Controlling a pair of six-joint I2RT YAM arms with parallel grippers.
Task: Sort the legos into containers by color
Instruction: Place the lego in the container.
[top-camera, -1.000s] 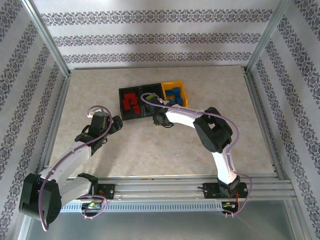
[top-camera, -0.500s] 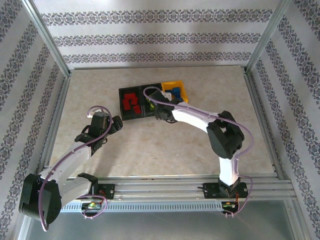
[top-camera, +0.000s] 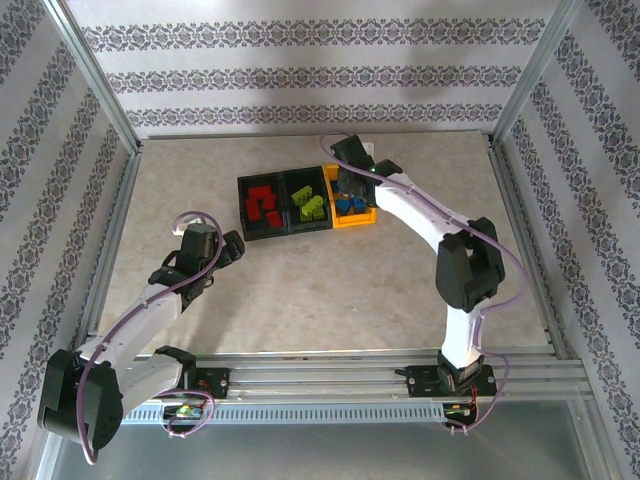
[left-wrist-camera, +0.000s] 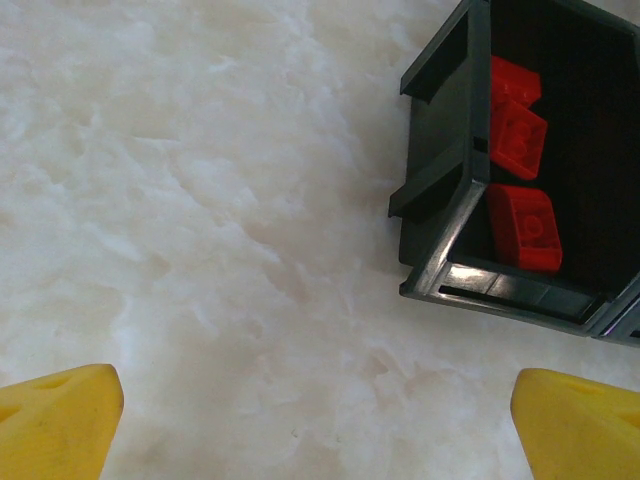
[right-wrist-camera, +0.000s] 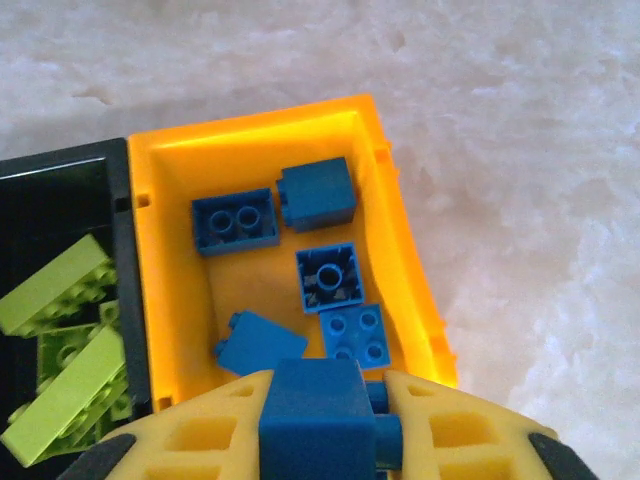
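Top external view, from the left: the left end effector (top-camera: 232, 247) hovers over the bare tabletop (top-camera: 300, 300), near the left end of the row of bins and touching none of it. In the left wrist view its yellow fingertips (left-wrist-camera: 60, 415) are spread wide with nothing between them; the corner of the left black bin (top-camera: 243, 200), which holds the red bricks (top-camera: 263, 205), lies ahead to the right. Next in the row, the middle black bin (top-camera: 308, 229) holds the lime green bricks (top-camera: 311, 207). At the row's right end is the yellow-orange bin (top-camera: 355, 221). The right end effector (top-camera: 350, 188) hangs over it, its fingers pressed onto a held blue brick (right-wrist-camera: 312, 405). That brick is above the bin's interior, apart from the several loose blue bricks (right-wrist-camera: 328, 277) on the bin's floor.
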